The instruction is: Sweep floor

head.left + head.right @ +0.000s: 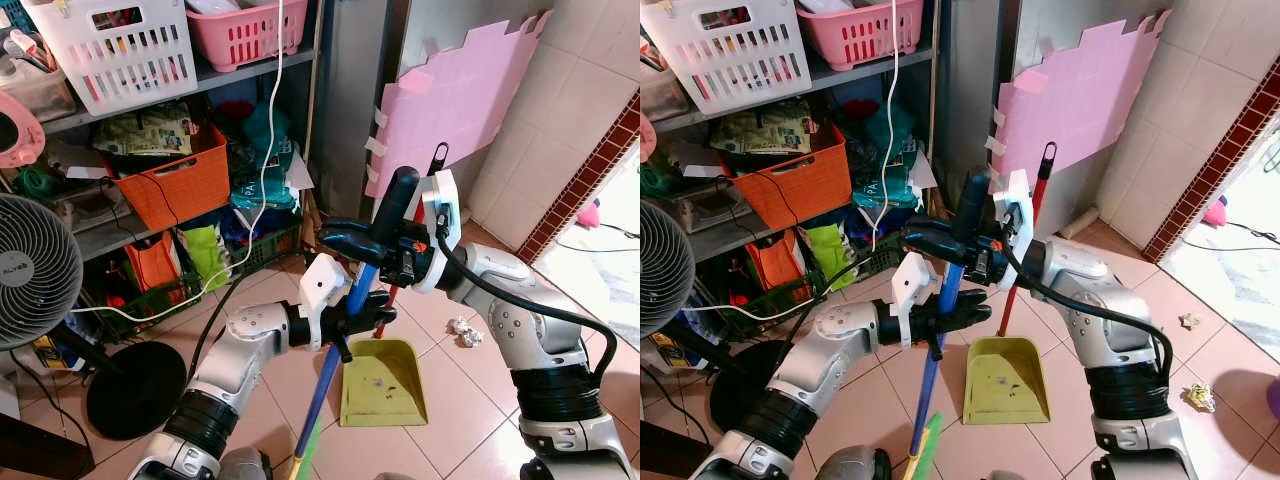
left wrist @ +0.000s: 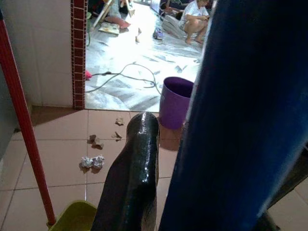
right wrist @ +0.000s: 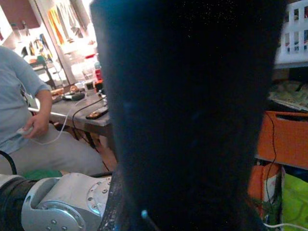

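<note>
Both grippers clench the smooth blue broom handle: left gripper low, right gripper above; yellow plastic dustpan at five o'clock.

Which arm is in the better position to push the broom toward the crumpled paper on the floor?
The left. The left gripper grips the blue broom handle lower, nearer the floor, so it can steer the sweep toward the crumpled white paper. The right gripper holds the black top, serving as pivot.

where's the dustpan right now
The yellow-green dustpan sits on the tiled floor in the eye views, right of the blue broom handle, its red handle leaning against the pink panel.
</note>
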Tool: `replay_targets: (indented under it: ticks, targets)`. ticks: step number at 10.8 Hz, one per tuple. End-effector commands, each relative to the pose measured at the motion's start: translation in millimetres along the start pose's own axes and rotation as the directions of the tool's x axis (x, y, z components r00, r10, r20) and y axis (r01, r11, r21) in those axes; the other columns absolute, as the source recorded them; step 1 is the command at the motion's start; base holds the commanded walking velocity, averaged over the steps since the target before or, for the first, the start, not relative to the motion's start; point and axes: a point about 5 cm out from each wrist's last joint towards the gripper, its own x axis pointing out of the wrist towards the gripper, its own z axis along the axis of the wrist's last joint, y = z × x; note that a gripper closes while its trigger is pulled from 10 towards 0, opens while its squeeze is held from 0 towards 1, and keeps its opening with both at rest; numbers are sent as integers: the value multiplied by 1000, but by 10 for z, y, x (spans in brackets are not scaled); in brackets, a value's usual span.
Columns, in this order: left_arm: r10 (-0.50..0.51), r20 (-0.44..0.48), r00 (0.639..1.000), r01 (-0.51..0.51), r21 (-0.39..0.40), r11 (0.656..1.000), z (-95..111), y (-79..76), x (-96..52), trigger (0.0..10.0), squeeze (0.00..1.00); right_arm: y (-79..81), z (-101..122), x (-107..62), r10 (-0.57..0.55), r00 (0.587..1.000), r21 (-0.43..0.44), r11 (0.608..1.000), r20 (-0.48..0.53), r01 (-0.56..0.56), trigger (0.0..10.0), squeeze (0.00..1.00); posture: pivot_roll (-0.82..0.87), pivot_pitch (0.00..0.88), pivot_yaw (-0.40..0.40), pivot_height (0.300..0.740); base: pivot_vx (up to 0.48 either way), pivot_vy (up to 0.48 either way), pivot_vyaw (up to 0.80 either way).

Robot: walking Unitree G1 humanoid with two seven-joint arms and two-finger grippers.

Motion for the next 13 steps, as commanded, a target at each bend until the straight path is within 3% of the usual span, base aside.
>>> replay_targets:
  ticks: [1, 6, 11, 12, 13]
  targets:
    - [183, 19, 983, -184, 26, 983, 97, 244, -119, 0, 0, 176, -90, 159, 180, 983, 84, 980, 21, -181, 10000, 0, -124, 0, 15, 740, 0, 0, 0]
    - [271, 37, 962, -273, 73, 959, 100, 350, -135, 0, 0, 102, -169, 162, 100, 994, 73, 993, -43, -97, 10000, 0, -127, 0, 15, 740, 0, 0, 0]
    - [283, 41, 958, -286, 83, 955, 78, 374, -145, 0, 0, 127, -209, 156, 114, 992, 62, 992, -54, -110, 10000, 0, -125, 0, 18, 740, 0, 0, 0]
    - [312, 41, 949, -314, 101, 944, 74, 406, -152, 0, 0, 131, -226, 159, 119, 991, 77, 990, -54, -115, 10000, 1000, -125, 0, 18, 740, 0, 0, 0]
    - [351, 33, 936, -352, 125, 928, 48, 440, -170, 0, 0, 100, -274, 152, 84, 993, 57, 995, -85, -79, 10000, 1000, -125, 0, 16, 740, 0, 0, 0]
